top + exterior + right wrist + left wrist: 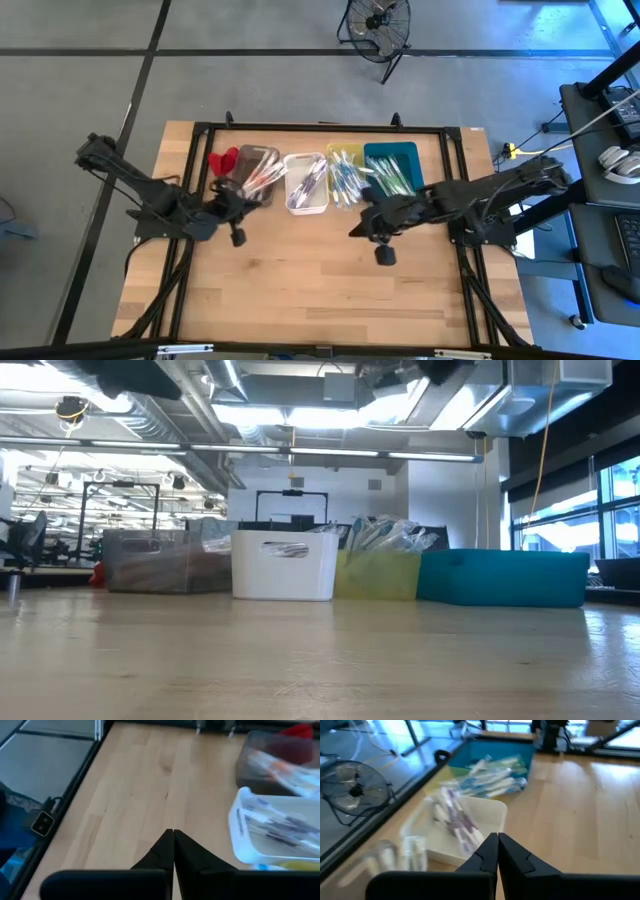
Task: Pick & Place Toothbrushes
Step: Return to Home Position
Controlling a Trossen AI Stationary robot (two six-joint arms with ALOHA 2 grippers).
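Bare wooden table [300, 290] shows no loose toothbrushes [345, 178]; all lie in the bins [306, 210] ahead of the fingers. Left gripper [496, 836] and right gripper [173, 832] are pinched closed, empty. Sorting looks finished.
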